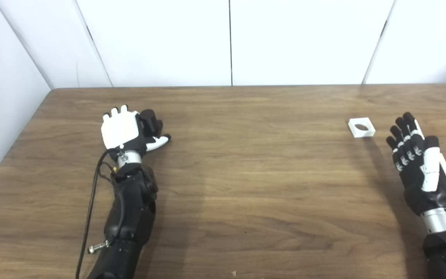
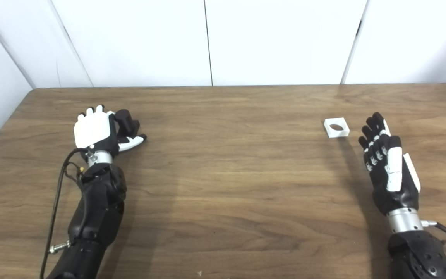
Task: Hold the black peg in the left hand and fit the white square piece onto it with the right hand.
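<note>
The black peg [image 1: 150,121] stands on the wooden table [image 1: 246,174] at the left, right against the palm side of my left hand [image 1: 124,131]. That hand is on edge with its white back toward me, its fingers [image 1: 117,111] reaching past the peg and its thumb stretched out on the near side of the peg, not closed on it. Whether the palm touches the peg is hidden. The white square piece [image 1: 361,127], with a round hole, lies flat at the right. My right hand [image 1: 420,162] hovers open just near and right of it, a short gap away.
White wall panels [image 1: 230,38] close off the table's far edge and left side. A black cable [image 1: 91,201] hangs along my left forearm. Bare wood lies between the two hands.
</note>
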